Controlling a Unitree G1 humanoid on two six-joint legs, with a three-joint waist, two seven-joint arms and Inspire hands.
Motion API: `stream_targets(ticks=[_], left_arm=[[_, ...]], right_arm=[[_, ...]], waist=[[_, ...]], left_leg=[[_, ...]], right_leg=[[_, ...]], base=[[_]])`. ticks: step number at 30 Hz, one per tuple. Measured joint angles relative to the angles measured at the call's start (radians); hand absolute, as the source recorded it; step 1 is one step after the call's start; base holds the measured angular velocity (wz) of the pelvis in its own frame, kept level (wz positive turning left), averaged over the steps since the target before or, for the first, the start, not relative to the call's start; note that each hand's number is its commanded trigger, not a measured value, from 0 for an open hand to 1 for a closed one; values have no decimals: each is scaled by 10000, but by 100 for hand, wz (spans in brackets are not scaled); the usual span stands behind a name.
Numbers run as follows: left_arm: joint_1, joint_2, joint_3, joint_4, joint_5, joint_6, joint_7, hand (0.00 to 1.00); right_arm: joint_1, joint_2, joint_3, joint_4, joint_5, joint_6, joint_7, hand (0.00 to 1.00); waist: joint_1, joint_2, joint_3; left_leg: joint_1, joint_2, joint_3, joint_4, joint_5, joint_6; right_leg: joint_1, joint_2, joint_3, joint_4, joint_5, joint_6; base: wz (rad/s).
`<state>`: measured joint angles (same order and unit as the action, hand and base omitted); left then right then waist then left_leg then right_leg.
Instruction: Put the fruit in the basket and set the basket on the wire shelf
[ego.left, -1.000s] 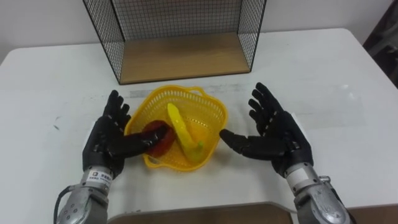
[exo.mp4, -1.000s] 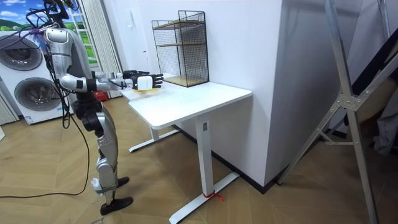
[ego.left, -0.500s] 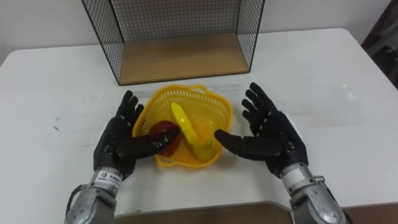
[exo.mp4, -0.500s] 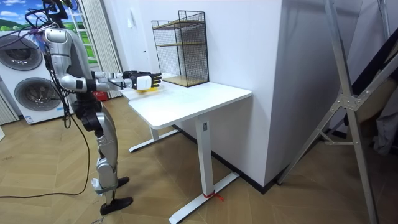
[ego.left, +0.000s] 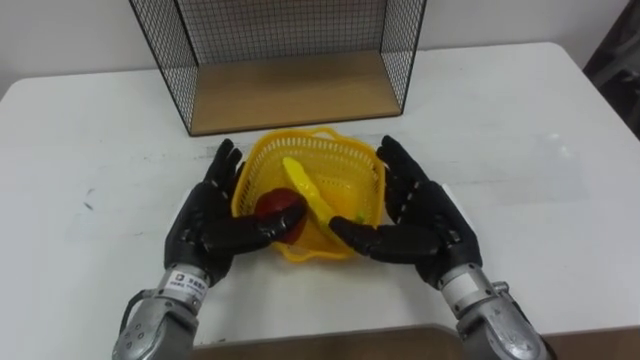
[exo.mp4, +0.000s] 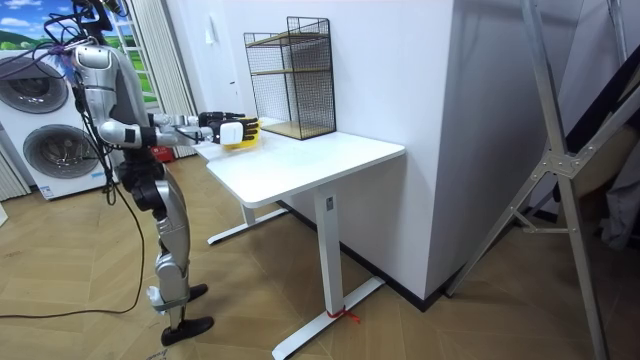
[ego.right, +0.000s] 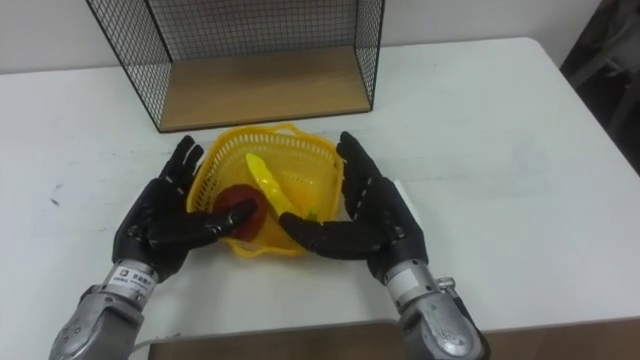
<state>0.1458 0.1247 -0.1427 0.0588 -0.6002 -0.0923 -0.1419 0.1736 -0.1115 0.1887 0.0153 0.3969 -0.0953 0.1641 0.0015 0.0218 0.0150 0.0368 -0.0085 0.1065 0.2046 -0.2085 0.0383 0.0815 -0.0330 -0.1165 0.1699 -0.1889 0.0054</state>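
1. Yellow basket (ego.left: 352, 168) is just before the wire shelf's (ego.left: 290, 90) open front; bare white table (ego.left: 530, 140) on either side.
2. Banana (ego.left: 308, 190) and red apple (ego.left: 283, 210) lie inside.
3. Left hand (ego.left: 208, 232) and right hand (ego.left: 430, 228) flank the basket, fingers straight, palms against its sides, thumbs at the near rim.

**Basket between my hands, wire shelf behind**

Basket (ego.left: 348, 165) is at mid-worktop (ego.left: 520, 140), just before the wire shelf (ego.left: 290, 90), which stands at the far edge. In the basket, the round fruit (ego.left: 282, 208) is on the left side. The banana (ego.left: 308, 190) is beside it on the right, running front to back. My left robot hand (ego.left: 210, 228) lies flat against the basket's left wall and my right robot hand (ego.left: 425, 225) against its right wall. Both thumbs reach across its near side. I stand at the worktop's long front side, on the room view's left.
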Motion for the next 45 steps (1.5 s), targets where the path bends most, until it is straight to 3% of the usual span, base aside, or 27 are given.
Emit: stream_targets(ticks=[10, 19, 32, 39, 45], left_arm=[[-1, 8, -212, -202, -373, -36, 1, 0], [-83, -37, -517, -205, -369, -353, 2, 0], [-90, -217, -712, -201, -370, -389, 3, 0], [-90, -228, -741, -199, -367, -388, 3, 0], [-214, -242, -774, -201, -368, -388, 33, 0]], right_arm=[[-207, 9, 56, 97, 13, -212, -308, 0], [-642, 35, 274, 536, 147, -444, -852, 0], [-670, 44, 311, 557, 652, -464, -1388, 0], [-796, 44, 322, 554, 655, -464, -1431, 0], [-1240, 33, 342, 480, 641, -476, -1692, 0]], waist=[[53, -113, 48], [16, -154, 61], [3, -257, 126], [1, -251, 121], [1, -240, 49]], left_leg=[[-107, 4, 32, 5, 10, 11], [-106, -3, 23, 1, 11, 12], [-100, -5, 35, -20, 11, 12], [-160, -2, 51, -3, 11, 12], [-248, 6, 62, 28, 11, 12]], right_leg=[[-140, 9, 26, 64, 0, 0], [-125, 3, 15, 54, 0, 0], [-128, 5, 22, 35, 0, 0], [-186, 9, 29, 37, 0, 0], [-303, 10, 16, 101, 0, 0]], base=[[0], [0], [0], [0], [0]])
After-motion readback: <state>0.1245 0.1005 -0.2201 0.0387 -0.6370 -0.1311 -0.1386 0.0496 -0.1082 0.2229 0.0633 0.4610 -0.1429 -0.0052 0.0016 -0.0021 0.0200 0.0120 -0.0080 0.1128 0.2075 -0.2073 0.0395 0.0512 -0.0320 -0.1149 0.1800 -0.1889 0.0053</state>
